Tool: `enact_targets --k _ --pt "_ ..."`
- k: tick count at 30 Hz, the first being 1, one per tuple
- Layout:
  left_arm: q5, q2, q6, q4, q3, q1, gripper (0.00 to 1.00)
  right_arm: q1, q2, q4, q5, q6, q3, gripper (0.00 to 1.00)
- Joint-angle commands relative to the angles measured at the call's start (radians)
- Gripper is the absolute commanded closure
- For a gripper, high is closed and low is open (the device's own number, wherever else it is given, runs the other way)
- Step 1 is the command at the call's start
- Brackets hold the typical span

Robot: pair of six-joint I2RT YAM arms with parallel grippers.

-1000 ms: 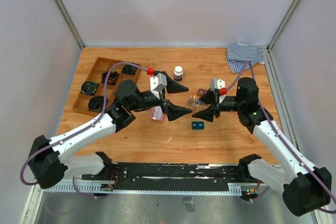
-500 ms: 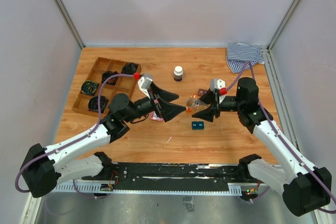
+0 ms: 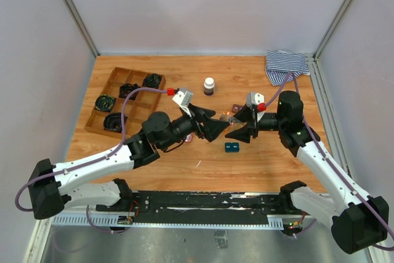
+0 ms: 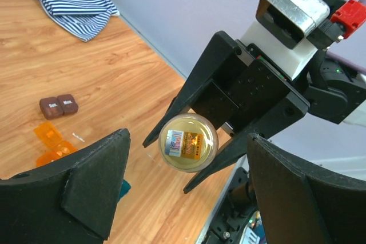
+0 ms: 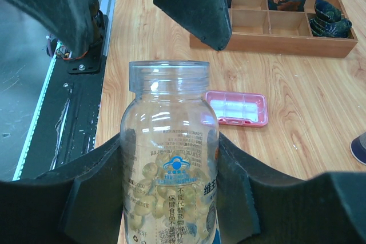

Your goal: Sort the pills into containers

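- Where the arms meet mid-table in the overhead view, the left gripper (image 3: 221,122) and right gripper (image 3: 233,125) overlap so closely that neither jaw gap nor anything held can be made out. The teal case (image 3: 231,147) lies just on the near side of them and the brown case (image 3: 236,108) just on the far side.
- Left wrist: its fingers stand spread wide, touching nothing. They frame a pill bottle (image 4: 188,142) seen end-on in the right gripper's clamp. The orange case (image 4: 52,144) lies beside the brown case, partly cut off by a finger.
- Right wrist: the fingers clamp the capped bottle of yellow pills, its base cut off below. The pink case (image 5: 237,108), with pale compartments showing, lies past it, near the wooden tray (image 5: 269,27).
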Motion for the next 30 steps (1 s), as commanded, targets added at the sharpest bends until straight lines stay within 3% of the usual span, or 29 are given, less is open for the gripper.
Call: enact_targets --k 1,12,21,26,30 --pt "-0.093 0.039 0.064 -0.06 0.067 -0.041 0.13 -0.01 -0.004 0.025 0.002 -0.014 0.02 0.99" --pt "-0.086 0.079 0.073 -0.123 0.133 -0.061 0.35 -0.009 -0.008 0.024 0.001 -0.014 0.021 1.0" --pt "-0.01 0.08 0.072 -0.112 0.113 -0.061 0.6 -0.01 -0.01 0.023 0.0 -0.014 0.021 0.99" --pt "0.196 0.068 0.246 0.001 0.049 -0.061 0.64 -0.009 -0.012 0.023 -0.002 -0.013 0.02 0.99" --pt "0.4 0.061 0.456 0.031 0.008 -0.037 0.81 -0.009 -0.013 0.025 -0.002 -0.013 0.02 0.99"
